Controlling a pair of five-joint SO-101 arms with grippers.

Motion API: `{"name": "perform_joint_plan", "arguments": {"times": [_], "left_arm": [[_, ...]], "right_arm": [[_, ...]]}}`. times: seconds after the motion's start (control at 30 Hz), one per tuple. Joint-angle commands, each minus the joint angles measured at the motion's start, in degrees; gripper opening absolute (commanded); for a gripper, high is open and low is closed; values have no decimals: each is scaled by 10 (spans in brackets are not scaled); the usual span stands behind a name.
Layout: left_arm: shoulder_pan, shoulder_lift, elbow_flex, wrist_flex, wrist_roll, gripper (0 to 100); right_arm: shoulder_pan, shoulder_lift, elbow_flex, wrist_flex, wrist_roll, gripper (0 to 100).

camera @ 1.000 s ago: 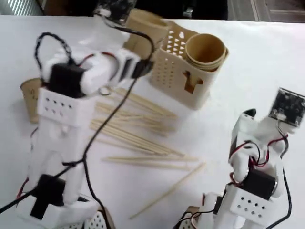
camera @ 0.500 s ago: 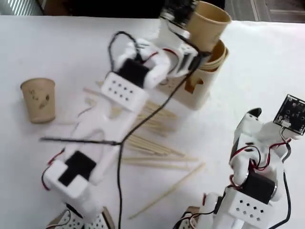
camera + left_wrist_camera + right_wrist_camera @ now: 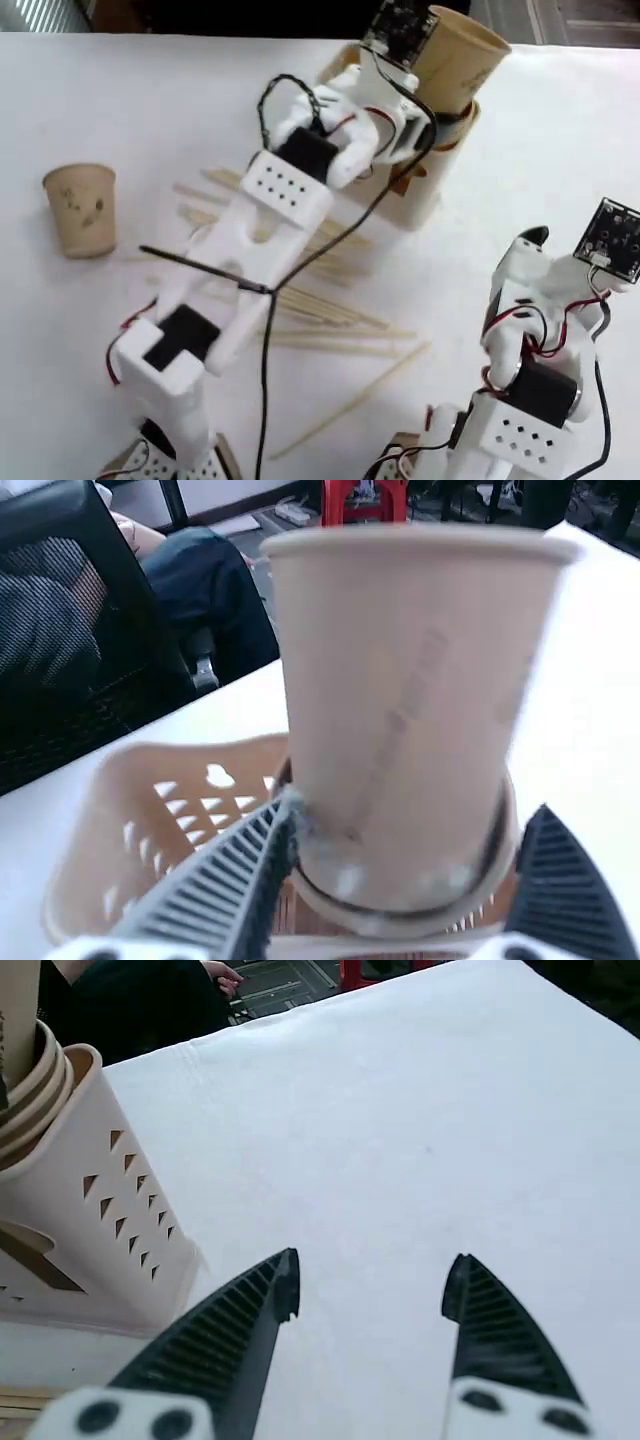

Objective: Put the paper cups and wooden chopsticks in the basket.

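White cloth covers the counter (image 3: 560, 130), and across it the left arm (image 3: 240, 250) stretches from the near edge up to the far edge, a black cable trailing along it. The right arm (image 3: 530, 350) stands folded at the near right corner. A cream plastic basket (image 3: 425, 195), its walls pierced with small triangular holes, stands by the far edge, right of the middle. The left tool (image 3: 400, 880) is grasping a paper cup (image 3: 460, 60) low on its wall, one finger on each side. It holds the cup tilted over the basket, with the cup's base at the mouth of a stack of paper cups (image 3: 30, 1090) nested in one end of the basket. Whether the base touches the stack cannot be told. The right tool (image 3: 370, 1300) is released, fingers spread wide over bare cloth just beside the basket and gripping nothing. A lone paper cup (image 3: 80, 210) lies on its side near the left edge, well apart from the basket. Wooden chopsticks (image 3: 340, 310) lie scattered flat across the middle of the counter between the basket and the near edge, some of them under the left arm.
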Motion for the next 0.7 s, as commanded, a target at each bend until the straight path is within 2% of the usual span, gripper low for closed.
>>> {"name": "perform_joint_plan", "arguments": {"times": [0.0, 0.2, 0.67], "left_arm": [[8, -3, -5, -10, 4, 358], [-4, -32, -6, -3, 4, 359], [-24, -167, -3, 120, -16, 354]], "right_arm": [[2, -8, -3, -8, -4, 240], [2, -8, -2, -8, -4, 241], [2, -8, -2, -7, -4, 241]]}}
